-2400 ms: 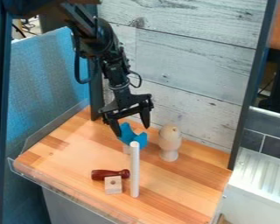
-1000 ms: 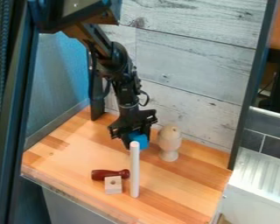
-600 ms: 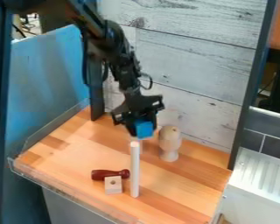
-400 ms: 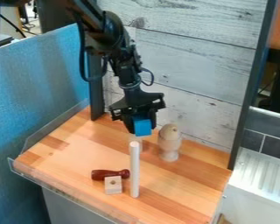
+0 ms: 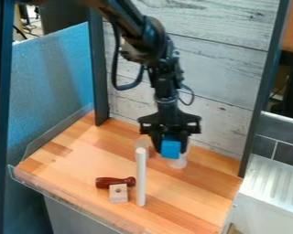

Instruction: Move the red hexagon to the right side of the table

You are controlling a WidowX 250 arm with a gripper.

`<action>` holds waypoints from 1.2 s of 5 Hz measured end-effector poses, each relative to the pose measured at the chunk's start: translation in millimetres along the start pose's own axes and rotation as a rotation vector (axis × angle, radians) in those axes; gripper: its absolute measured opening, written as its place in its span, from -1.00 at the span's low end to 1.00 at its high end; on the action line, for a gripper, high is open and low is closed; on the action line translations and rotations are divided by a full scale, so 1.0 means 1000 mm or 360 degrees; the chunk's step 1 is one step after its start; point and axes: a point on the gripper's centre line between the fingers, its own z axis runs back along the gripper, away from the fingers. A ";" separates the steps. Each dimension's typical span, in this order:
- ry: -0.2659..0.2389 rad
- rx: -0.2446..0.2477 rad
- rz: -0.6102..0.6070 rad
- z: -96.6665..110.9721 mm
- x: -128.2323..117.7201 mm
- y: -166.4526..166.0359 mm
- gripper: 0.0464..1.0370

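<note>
- A blue, flat-faced block (image 5: 171, 150) is held above the desk, clamped between the fingers of the black claw (image 5: 170, 142).
- A pale, rounded wooden piece (image 5: 177, 162) is partly hidden behind them.
- A smooth white cylindrical rod (image 5: 141, 178) is stood upright on the striped-grain wooden desk (image 5: 192, 201).
- A glossy dark-red turned piece (image 5: 115, 182) is laid just beside a pale wooden block with a round hole (image 5: 118, 194).
</note>
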 end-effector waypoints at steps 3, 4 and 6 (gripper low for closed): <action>-0.0032 0.0139 -0.0169 -0.035 -0.030 -0.045 0.09; -0.0031 0.0184 -0.0173 -0.059 -0.032 -0.046 0.10; 0.0007 0.0224 -0.0227 -0.085 -0.016 -0.043 0.25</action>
